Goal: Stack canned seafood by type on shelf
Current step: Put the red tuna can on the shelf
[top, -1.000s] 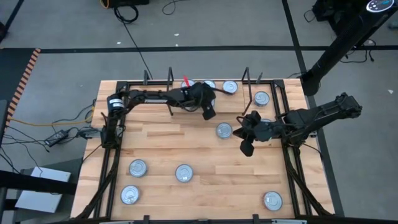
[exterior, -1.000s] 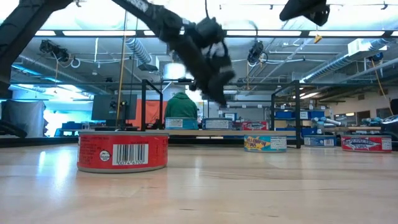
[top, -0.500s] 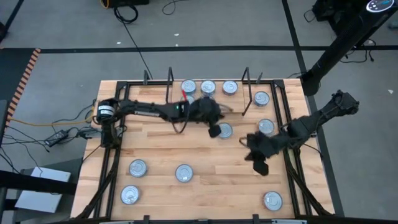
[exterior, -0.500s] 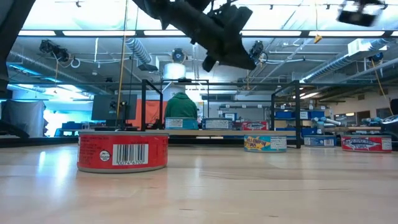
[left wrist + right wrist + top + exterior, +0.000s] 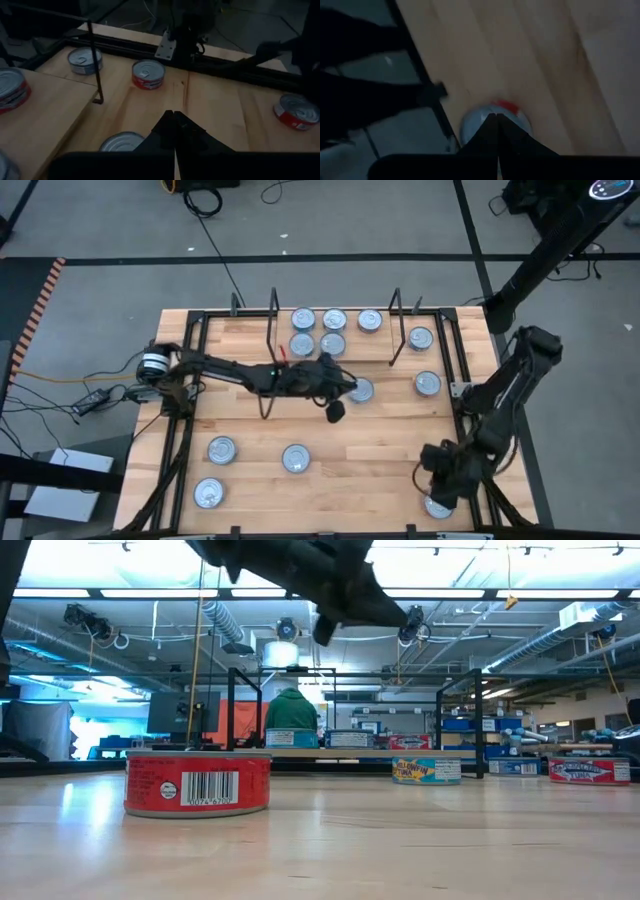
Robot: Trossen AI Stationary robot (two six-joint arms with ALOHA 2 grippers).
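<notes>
The left gripper point(image 5: 335, 411) hovers mid-desk, jaws closed (empty). The right gripper point(image 5: 441, 483), jaws closed, hangs over a corner can point(image 5: 437, 504).

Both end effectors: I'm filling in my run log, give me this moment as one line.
left end effector: shut, empty, above table centre | right end effector: shut, empty, over red can at near-right corner | shelf: five cans

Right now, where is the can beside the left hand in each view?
High: can mid-table, just past the left hand.
Left wrist: can at the picture's bottom, beside the fingers.
Right wrist: not in it.
Low: cannot tell which can it is.
Landmark: upright beside it.
</notes>
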